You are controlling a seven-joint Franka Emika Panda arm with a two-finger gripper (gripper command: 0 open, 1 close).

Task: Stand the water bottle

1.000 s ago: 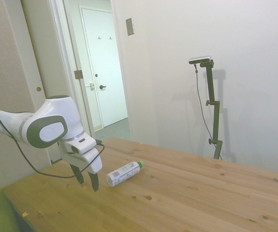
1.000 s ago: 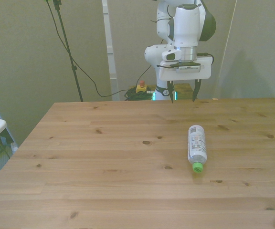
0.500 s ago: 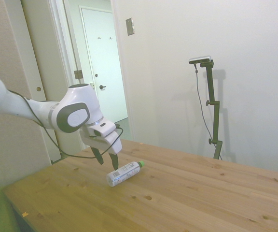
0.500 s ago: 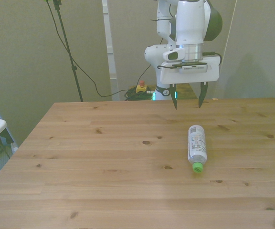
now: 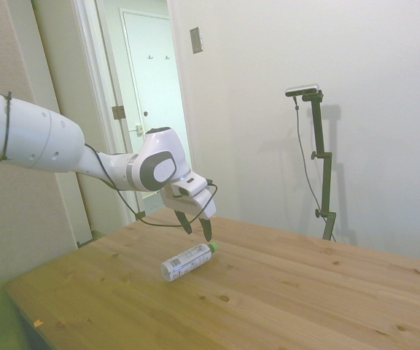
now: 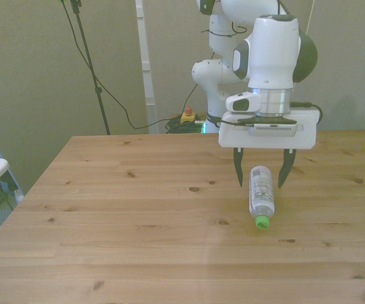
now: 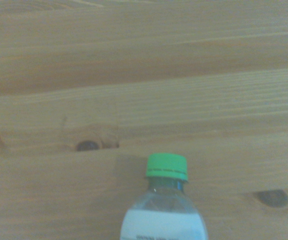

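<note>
The water bottle point(image 6: 262, 195) lies on its side on the table point(image 6: 138, 240), toward the front view's right, with the gripper point(image 6: 260, 177) poised directly above it.

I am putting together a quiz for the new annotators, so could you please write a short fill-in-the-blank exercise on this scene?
1. The water bottle is ____ on the wooden table, not standing.
2. Its screw cap is coloured ____.
3. The gripper hangs above the bottle with its fingers ____.
4. The bottle's label is mostly ____.

Missing words: lying; green; open; white
</note>
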